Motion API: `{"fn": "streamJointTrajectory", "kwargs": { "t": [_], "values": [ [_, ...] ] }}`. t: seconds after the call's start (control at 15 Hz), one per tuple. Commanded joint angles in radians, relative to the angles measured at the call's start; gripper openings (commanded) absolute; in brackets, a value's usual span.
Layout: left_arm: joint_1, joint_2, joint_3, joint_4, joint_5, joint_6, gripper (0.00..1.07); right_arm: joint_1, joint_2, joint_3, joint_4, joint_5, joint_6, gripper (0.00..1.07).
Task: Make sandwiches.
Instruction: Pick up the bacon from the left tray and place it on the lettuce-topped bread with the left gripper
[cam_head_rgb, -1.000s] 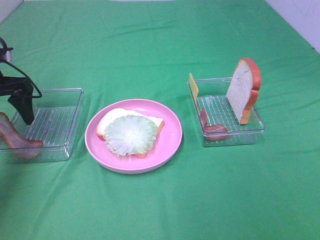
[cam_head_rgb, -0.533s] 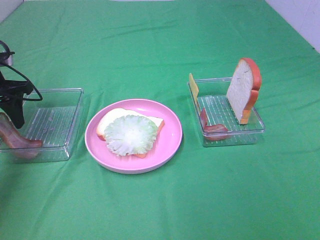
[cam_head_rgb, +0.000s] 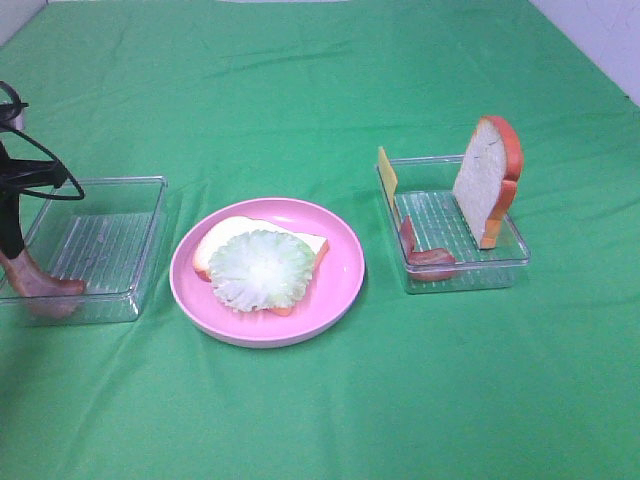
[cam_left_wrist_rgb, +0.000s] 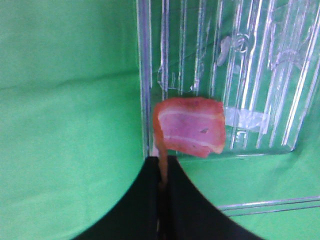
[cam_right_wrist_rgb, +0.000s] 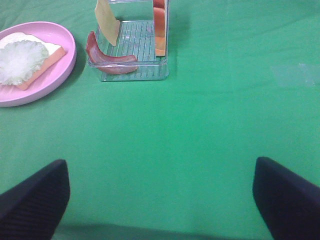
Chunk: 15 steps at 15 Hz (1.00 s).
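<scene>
The sandwich stack is a white bread slice (cam_head_rgb: 222, 238) with a pale green lettuce leaf (cam_head_rgb: 260, 268) on top, lying on the pink plate (cam_head_rgb: 340, 275). My left gripper (cam_head_rgb: 12, 250) is at the far left, shut on one end of a pink-red bacon strip (cam_head_rgb: 40, 288) that hangs over the left clear tray's (cam_head_rgb: 110, 240) near corner. The left wrist view shows the black fingers (cam_left_wrist_rgb: 145, 200) pinching the bacon (cam_left_wrist_rgb: 190, 127). My right gripper (cam_right_wrist_rgb: 160, 200) is open and empty over bare cloth, and is out of the exterior high view.
The right clear tray (cam_head_rgb: 460, 268) holds a standing bread slice (cam_head_rgb: 485, 180), a yellow cheese slice (cam_head_rgb: 387, 168) and a bacon strip (cam_head_rgb: 428, 260). In the right wrist view this tray (cam_right_wrist_rgb: 132, 74) and the plate (cam_right_wrist_rgb: 55, 75) lie ahead. Green cloth covers the table.
My left gripper has moved left and down from over the left tray to the bacon strip's raised end and closed on it. The plate and right tray are unchanged.
</scene>
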Motion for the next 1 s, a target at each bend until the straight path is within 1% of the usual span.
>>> {"fn": "streamJointTrajectory", "kwargs": {
  "t": [0.07, 0.27, 0.47, 0.6, 0.73, 0.87, 1.0],
  "values": [
    [0.000, 0.001, -0.017, -0.042, 0.032, -0.009, 0.00, -0.006, -0.025, 0.003, 0.006, -0.008, 0.003, 0.95],
    [-0.008, -0.044, -0.103, -0.057, 0.083, -0.008, 0.00, -0.006, -0.025, 0.003, 0.006, -0.008, 0.003, 0.95],
    [-0.053, -0.113, -0.220, -0.078, 0.109, -0.008, 0.00, -0.006, -0.025, 0.003, 0.006, -0.008, 0.003, 0.95],
    [-0.115, -0.139, -0.302, -0.097, 0.112, 0.000, 0.00, -0.006, -0.025, 0.003, 0.007, -0.008, 0.003, 0.95],
    [-0.201, -0.142, -0.371, -0.121, 0.109, 0.000, 0.00, -0.006, -0.025, 0.003, 0.008, -0.008, 0.003, 0.95],
    [-0.257, -0.142, -0.390, -0.158, 0.091, 0.008, 0.00, -0.006, -0.025, 0.003, 0.008, -0.008, 0.003, 0.95],
    [-0.329, -0.134, -0.390, -0.247, 0.053, 0.042, 0.00, -0.006, -0.025, 0.003, 0.008, -0.008, 0.003, 0.95]
  ]
}}
